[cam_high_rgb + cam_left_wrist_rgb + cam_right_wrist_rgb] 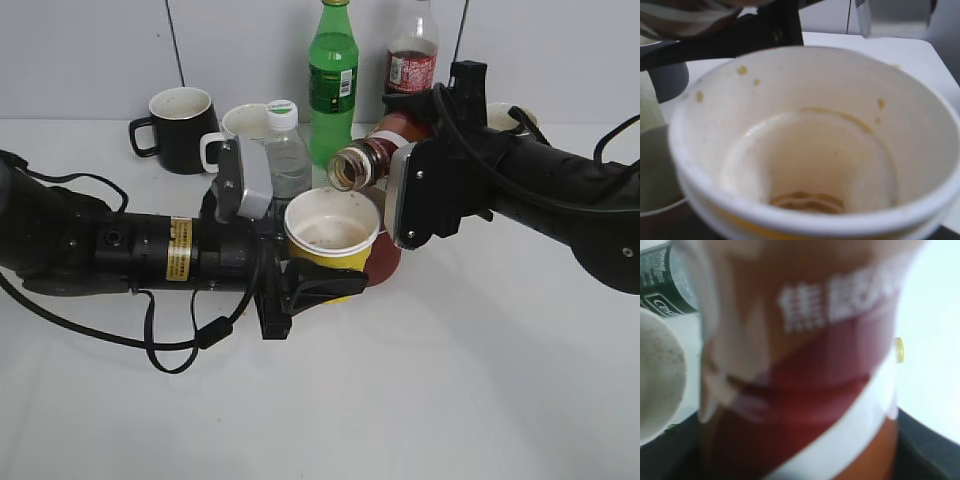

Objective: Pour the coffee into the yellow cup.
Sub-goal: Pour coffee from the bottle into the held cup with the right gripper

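My left gripper (312, 285) is shut on the yellow cup (332, 238) and holds it upright above the table. In the left wrist view the cup (810, 135) fills the frame, with a thin pool of brown liquid and coffee specks on its white inside. My right gripper (408, 168) is shut on the coffee bottle (375, 155), which is tilted nearly level. The bottle's open mouth sits at the cup's far rim. The right wrist view shows the bottle's brown-and-cream label (805, 365) close up, with the cup rim (657, 380) at left. No stream of coffee is visible.
Behind stand a black mug (180, 128), a white mug (240, 125), a clear water bottle (286, 155), a green bottle (333, 80) and a cola bottle with red label (412, 55). A red-brown vessel (385, 258) sits just behind the yellow cup.
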`<action>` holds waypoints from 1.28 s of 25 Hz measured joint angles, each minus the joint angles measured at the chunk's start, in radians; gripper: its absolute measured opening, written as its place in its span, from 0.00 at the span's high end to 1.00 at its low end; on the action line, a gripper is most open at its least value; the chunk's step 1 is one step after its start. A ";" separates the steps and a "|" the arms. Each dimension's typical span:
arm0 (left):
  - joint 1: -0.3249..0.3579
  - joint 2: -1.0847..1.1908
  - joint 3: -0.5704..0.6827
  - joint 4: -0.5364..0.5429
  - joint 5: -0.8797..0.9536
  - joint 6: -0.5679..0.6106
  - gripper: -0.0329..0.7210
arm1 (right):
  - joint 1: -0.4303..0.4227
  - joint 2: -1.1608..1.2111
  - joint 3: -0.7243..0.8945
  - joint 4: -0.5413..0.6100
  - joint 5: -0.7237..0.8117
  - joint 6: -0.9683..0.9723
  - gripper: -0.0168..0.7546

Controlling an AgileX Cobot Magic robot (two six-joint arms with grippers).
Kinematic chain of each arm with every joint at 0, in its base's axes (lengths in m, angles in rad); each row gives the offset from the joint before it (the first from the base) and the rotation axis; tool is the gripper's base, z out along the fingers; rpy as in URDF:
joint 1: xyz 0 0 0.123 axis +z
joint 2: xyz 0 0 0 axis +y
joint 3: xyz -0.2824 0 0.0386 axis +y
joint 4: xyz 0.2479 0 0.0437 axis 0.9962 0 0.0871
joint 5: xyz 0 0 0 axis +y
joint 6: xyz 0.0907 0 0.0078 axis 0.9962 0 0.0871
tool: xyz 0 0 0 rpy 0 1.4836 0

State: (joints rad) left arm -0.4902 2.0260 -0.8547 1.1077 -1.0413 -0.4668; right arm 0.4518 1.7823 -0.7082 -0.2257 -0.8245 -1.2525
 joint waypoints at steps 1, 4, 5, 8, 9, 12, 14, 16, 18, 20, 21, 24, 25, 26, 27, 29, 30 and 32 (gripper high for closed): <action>0.000 0.000 0.000 0.001 0.000 0.000 0.45 | 0.000 0.000 0.000 0.000 -0.001 -0.010 0.33; 0.000 -0.007 0.000 0.002 -0.001 0.000 0.45 | 0.000 0.000 0.000 0.003 -0.007 -0.032 0.33; 0.000 -0.010 0.000 0.002 -0.003 0.000 0.45 | 0.000 0.000 0.000 0.003 -0.009 -0.042 0.33; 0.000 -0.012 0.000 0.002 -0.003 0.000 0.45 | 0.000 0.000 0.000 0.005 -0.019 -0.065 0.33; 0.000 -0.013 0.000 0.002 -0.003 0.000 0.45 | 0.000 0.000 0.000 0.008 -0.020 -0.069 0.33; 0.000 -0.013 0.000 0.002 -0.003 0.000 0.45 | 0.000 0.000 0.000 0.020 -0.038 -0.075 0.33; 0.000 -0.013 0.000 0.002 -0.003 0.000 0.45 | 0.000 0.000 0.000 0.026 -0.053 -0.101 0.33; 0.000 -0.013 0.000 0.002 -0.003 0.000 0.45 | 0.000 0.000 0.000 0.027 -0.058 -0.116 0.33; 0.000 -0.013 0.000 0.003 -0.003 0.000 0.45 | 0.000 0.000 0.000 0.029 -0.060 -0.121 0.33; 0.000 -0.013 0.000 0.005 -0.003 0.000 0.45 | 0.000 0.000 0.000 0.031 -0.063 -0.122 0.33; 0.000 -0.013 0.000 0.008 -0.003 0.000 0.45 | 0.000 0.000 0.000 0.031 -0.063 -0.122 0.33; 0.000 -0.013 0.000 0.011 -0.003 0.000 0.45 | 0.000 0.000 0.000 0.031 -0.065 -0.123 0.33; 0.000 -0.013 0.000 0.015 -0.003 0.000 0.45 | 0.000 0.000 0.000 0.032 -0.065 -0.124 0.33; 0.000 -0.013 0.000 0.024 -0.003 0.000 0.45 | 0.000 0.000 0.000 0.032 -0.065 -0.125 0.33; 0.000 -0.013 0.000 0.032 -0.003 0.000 0.45 | 0.000 0.000 0.000 0.032 -0.065 -0.126 0.33; 0.000 -0.013 0.000 0.043 -0.003 0.000 0.45 | 0.000 0.000 0.000 0.033 -0.065 -0.126 0.33; 0.000 -0.013 0.000 0.043 -0.003 0.000 0.45 | 0.000 0.000 0.000 0.035 -0.065 -0.126 0.33; 0.000 -0.013 0.000 0.043 -0.003 0.000 0.45 | 0.000 0.000 0.000 0.035 -0.065 -0.127 0.33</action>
State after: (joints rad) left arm -0.4902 2.0131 -0.8547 1.1506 -1.0439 -0.4670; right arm 0.4518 1.7823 -0.7082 -0.1911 -0.8891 -1.3799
